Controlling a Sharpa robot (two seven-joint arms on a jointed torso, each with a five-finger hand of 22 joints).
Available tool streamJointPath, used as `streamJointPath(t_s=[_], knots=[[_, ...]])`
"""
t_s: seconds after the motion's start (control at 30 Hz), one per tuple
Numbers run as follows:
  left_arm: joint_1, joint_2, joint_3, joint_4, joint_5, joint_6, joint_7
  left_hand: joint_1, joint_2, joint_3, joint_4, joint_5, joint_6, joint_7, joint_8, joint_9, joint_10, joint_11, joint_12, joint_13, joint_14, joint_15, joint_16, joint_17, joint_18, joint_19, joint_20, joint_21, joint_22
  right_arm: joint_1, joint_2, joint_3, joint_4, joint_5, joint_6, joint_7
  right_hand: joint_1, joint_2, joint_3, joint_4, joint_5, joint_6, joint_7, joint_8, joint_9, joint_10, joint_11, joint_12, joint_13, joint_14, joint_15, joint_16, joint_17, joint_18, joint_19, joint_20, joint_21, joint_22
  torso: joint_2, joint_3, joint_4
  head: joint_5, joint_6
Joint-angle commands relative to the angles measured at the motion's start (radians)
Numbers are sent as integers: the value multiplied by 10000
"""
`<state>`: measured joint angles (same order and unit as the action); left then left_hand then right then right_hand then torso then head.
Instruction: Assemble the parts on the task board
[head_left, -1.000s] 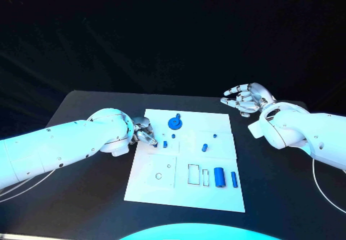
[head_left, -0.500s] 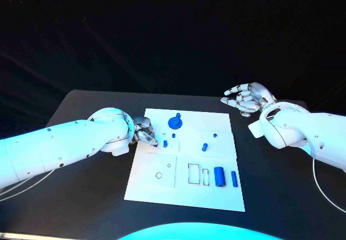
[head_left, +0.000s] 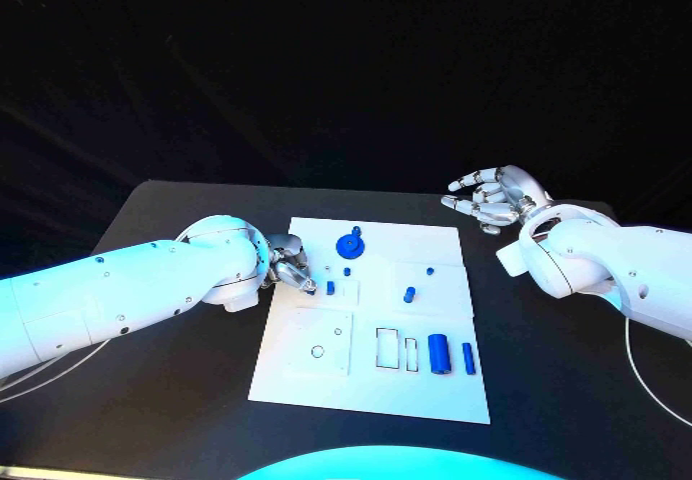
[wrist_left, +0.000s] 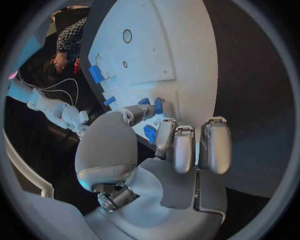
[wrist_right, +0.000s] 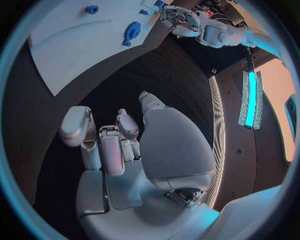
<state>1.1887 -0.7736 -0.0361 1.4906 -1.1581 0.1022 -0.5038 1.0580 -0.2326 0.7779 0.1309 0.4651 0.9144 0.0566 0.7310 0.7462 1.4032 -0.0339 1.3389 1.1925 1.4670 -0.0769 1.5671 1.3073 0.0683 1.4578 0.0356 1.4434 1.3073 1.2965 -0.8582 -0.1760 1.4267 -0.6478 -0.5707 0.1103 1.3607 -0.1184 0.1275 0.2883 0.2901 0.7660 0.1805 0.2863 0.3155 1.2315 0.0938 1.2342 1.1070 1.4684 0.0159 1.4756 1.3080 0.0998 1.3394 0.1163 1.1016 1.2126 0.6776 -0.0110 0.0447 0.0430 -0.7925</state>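
The left silver many-fingered hand (head_left: 289, 265) rests at the left edge of the white rectangular task board (head_left: 433, 395), its fingertips just beside a small blue peg (head_left: 330, 288) standing on the board. In the left wrist view the fingers (wrist_left: 178, 145) curl in toward the thumb, with a small blue piece (wrist_left: 150, 133) lying between thumb and fingers. Whether this piece is pinched or merely sits behind the fingers cannot be told.

Judged step: seating or grasping a small peg near the board's left edge. To do it well:

- Keep the wrist low and steady, so that the fingertips close on the peg's sides and do not push it over.
- Hold the peg upright and align it over its hole before pressing down.
- Keep the fingers apart from the blue round disc with a knob (head_left: 351, 244), which lies near, farther up the board.

Other parts lie well apart from this hand: a short blue peg (head_left: 410, 295) near the board's middle, and a thick blue cylinder (head_left: 438, 354) and a thin blue bar (head_left: 469, 358) side by side at the board's lower right.

The right silver many-fingered hand (head_left: 493, 200) is raised off the board's far right corner, over the black table (head_left: 173, 400). Its fingers are loosely apart and hold nothing.
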Motion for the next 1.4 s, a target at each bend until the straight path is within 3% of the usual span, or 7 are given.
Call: streamJointPath(t_s=[0.03, 0.27, 0.5, 0.8, 1.07, 1.4], knots=[[-56, 9, -39, 3, -97, 28, -133, 35, 129, 1448, -1488, 21, 252, -189, 53, -11, 47, -1, 39, -1, 1038, -71, 37, 2635, -128, -10, -76, 50, 53, -7, -8, 1, 21, -84, 90, 74, -89, 30, -11, 2, -38, 5, -56, 36, -9, 25, -62, 9, -4, 484, -58, -30, 303, 62, 7, -31, -18, 8, 1, 4, -2, 3, 4], [-57, -126, -20, 98, 87, -368, -48, 51, 156, 1453, -1495, 21, 255, -194, 48, -19, 37, -6, 22, -26, 1038, -76, 37, 2635, -126, -13, -79, 46, 46, -7, -20, 1, 32, -84, 87, 78, -89, 30, -11, 2, -38, 5, -56, 36, -9, 25, -62, 9, -4, 484, -58, -30, 303, 62, 7, -31, -18, 8, -1, -2, -2, -7, 11], [-58, -367, -4, 280, 445, -1449, 437, 73, 180, 1459, -1510, 16, 257, -197, 41, -29, 49, -12, 33, -1, 1038, -82, 37, 2635, -123, -16, -84, 42, 37, -7, -41, 1, 45, -84, 71, 81, -94, 32, -6, 3, -38, 5, -58, 52, -14, 24, -64, 7, -15, 483, -61, -36, 293, 64, 6, -34, -35, 1, -1, -3, 7, -25, -4], [-135, -657, -2, 526, 499, -2366, 1055, 92, 218, 1447, -1516, -47, 268, -198, 31, -48, 67, -17, 42, 24, 1038, -95, 37, 2635, -119, -23, -94, 33, 20, -7, -70, 1, 59, -84, 57, 81, -94, 32, -6, 3, -38, 5, -58, 52, -14, 24, -64, 7, -15, 483, -61, -36, 293, 64, 6, -34, -35, 1, -5, -1, 13, -47, -22], [-255, -731, -4, 594, 265, -2457, 1272, 92, 229, 1429, -1511, -85, 269, -197, 23, -60, 67, -17, 35, 17, 1038, -99, 37, 2635, -118, -24, -99, 30, 16, -7, -84, 1, 62, -84, 57, 76, -94, 32, -6, 3, -38, 5, -58, 52, -14, 24, -64, 7, -15, 483, -61, -36, 293, 64, 6, -34, -35, 1, -4, -3, 11, -41, -42], [-525, -694, -6, 527, -492, -2349, 1460, 88, 249, 1378, -1486, -164, 267, -197, 3, -85, 63, -16, 17, -1, 1038, -101, 37, 2635, -124, -13, -106, 40, 42, -13, -91, 0, 44, -84, 62, 78, -94, 32, -6, 3, -38, 5, -58, 52, -14, 24, -64, 7, -15, 483, -61, -36, 293, 64, 6, -34, -35, 1, 5, -7, 7, -65, -82]])
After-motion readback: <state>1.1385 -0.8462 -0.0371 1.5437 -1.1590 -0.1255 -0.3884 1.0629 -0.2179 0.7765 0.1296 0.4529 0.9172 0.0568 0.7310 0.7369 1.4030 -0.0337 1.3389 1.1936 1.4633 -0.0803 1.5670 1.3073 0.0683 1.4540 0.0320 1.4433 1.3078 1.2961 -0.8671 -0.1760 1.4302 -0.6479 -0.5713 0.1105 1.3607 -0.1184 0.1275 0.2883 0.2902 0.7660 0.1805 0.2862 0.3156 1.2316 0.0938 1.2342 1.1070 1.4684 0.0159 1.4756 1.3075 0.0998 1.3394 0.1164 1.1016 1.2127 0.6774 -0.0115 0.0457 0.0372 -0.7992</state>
